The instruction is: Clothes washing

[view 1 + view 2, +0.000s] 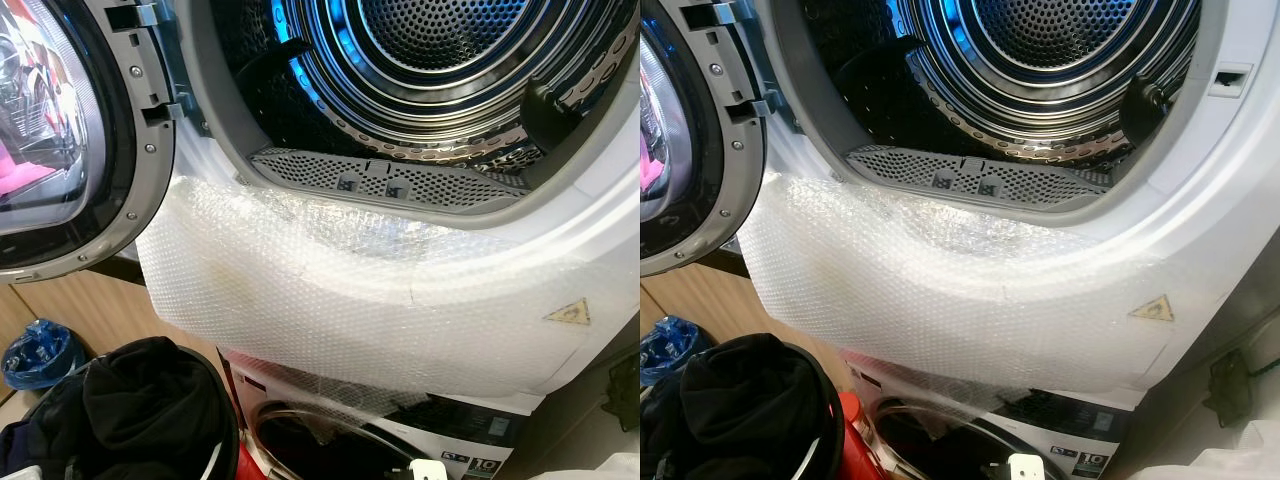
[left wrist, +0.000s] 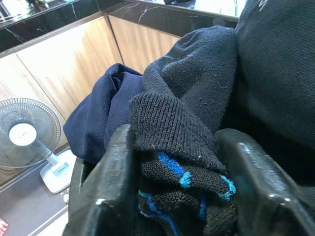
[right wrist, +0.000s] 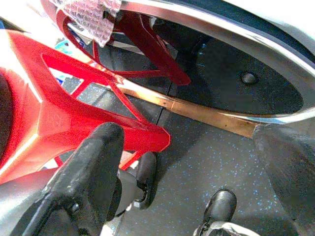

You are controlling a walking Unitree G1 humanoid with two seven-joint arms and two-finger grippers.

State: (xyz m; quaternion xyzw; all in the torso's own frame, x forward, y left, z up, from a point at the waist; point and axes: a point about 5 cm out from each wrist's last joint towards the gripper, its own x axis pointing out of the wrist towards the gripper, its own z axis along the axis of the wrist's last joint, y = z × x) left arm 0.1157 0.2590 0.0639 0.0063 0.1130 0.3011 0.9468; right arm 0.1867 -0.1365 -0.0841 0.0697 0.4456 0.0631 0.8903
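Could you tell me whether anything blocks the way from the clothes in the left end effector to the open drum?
Nothing visible does. The left end effector is shut on a dark knitted garment, and the upper machine's door is swung open to the left. The drum mouth is clear above the bubble wrap on the front.

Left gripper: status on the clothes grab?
Left gripper shut on black knit garment with blue trim. Right gripper open, low by red stool. Drum open, door swung left; bubble wrap drapes the sill.
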